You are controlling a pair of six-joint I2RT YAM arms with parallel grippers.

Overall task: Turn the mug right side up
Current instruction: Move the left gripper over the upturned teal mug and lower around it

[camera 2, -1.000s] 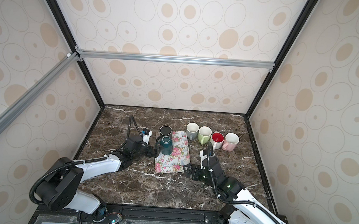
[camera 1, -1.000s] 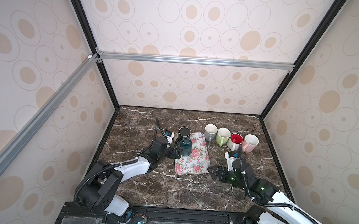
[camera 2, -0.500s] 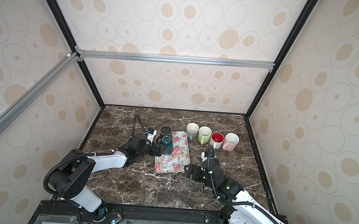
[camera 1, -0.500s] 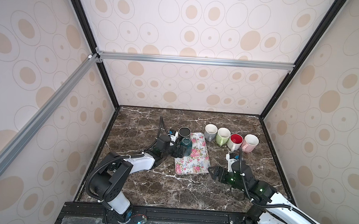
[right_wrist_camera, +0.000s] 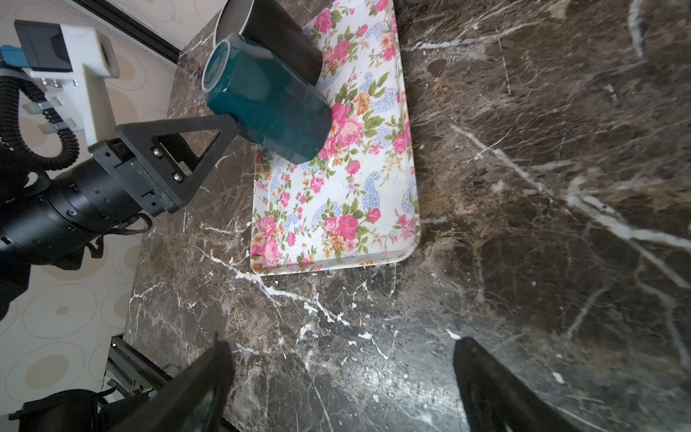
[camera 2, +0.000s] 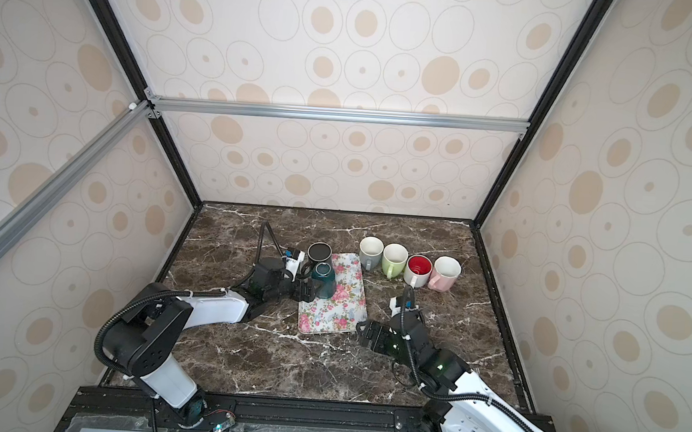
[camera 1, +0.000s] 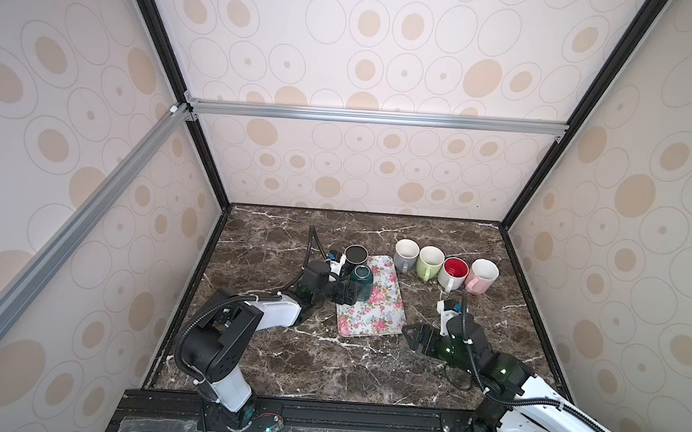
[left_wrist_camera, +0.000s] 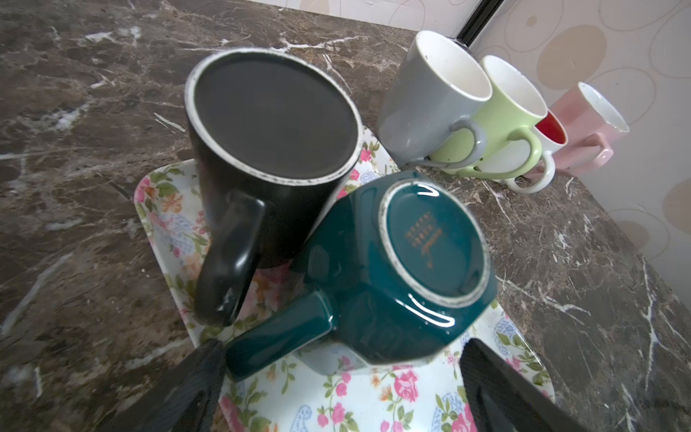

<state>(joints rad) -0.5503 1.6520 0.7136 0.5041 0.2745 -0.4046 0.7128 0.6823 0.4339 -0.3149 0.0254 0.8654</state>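
A dark teal mug (camera 1: 361, 280) (camera 2: 323, 280) stands mouth down on the far left part of a floral tray (camera 1: 374, 323) (camera 2: 333, 316). Its base faces up in the left wrist view (left_wrist_camera: 411, 269), and its handle (left_wrist_camera: 276, 336) points at my left gripper. The left gripper (camera 1: 349, 295) (camera 2: 305, 291) (left_wrist_camera: 342, 351) is open, its jaws on either side of the mug's lower part, one finger (left_wrist_camera: 202, 374) right by the handle's end. A black mug (camera 1: 355, 254) (left_wrist_camera: 273, 123) stands mouth down just behind. My right gripper (camera 1: 409, 334) (right_wrist_camera: 344, 348) hangs open and empty beside the tray's near right corner.
Grey (camera 1: 406, 252), green (camera 1: 429, 260), red-lined white (camera 1: 454, 271) and pink (camera 1: 482, 274) mugs stand upright in a row at the back right. The marble table (camera 1: 325, 365) is walled by patterned panels on three sides.
The left arm has swung in a little toward the tray, its gripper staying open at the teal mug. The right arm has not moved.
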